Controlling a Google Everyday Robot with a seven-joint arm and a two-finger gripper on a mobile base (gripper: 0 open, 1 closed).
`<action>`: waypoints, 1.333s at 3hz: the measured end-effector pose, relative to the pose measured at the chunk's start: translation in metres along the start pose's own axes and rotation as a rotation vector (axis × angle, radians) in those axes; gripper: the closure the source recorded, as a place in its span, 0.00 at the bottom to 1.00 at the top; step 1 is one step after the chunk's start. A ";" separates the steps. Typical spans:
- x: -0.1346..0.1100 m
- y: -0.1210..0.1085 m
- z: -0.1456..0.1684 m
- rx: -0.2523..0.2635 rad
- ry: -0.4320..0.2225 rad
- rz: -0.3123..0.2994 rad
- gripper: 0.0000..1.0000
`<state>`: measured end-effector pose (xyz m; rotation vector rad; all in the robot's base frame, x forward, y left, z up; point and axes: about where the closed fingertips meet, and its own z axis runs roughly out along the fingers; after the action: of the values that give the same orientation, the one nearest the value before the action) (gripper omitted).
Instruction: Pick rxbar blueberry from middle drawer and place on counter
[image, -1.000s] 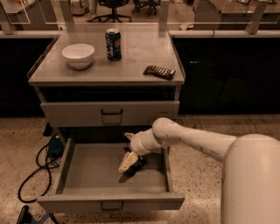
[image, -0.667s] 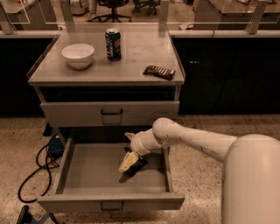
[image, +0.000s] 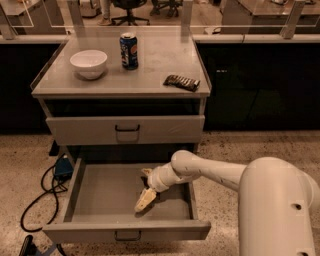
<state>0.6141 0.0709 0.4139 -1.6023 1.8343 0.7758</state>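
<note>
The middle drawer (image: 85, 187) is pulled wide open at the bottom of the cabinet. My gripper (image: 146, 199) is down inside it, near the middle of the drawer floor, reaching in from the right. The rxbar blueberry is almost wholly hidden under the gripper; only a dark sliver (image: 154, 197) shows beside it. The counter (image: 150, 60) is the pale-grey cabinet top above.
On the counter stand a white bowl (image: 89, 63) at the left, a blue can (image: 129, 51) in the middle and a brownish-black ridged bar (image: 182, 82) near the right front edge. A shut drawer (image: 125, 129) sits above the open one. Cables (image: 47, 192) lie on the floor at the left.
My gripper has sunk a little lower and toward the drawer's front, and now covers the dark bar that showed beneath it before.
</note>
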 end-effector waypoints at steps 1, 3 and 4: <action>0.044 0.010 0.033 0.018 -0.052 0.068 0.00; 0.049 0.001 0.031 0.063 0.010 0.087 0.00; 0.052 -0.041 0.007 0.179 0.088 0.113 0.00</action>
<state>0.6490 0.0374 0.3686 -1.4499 2.0099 0.5785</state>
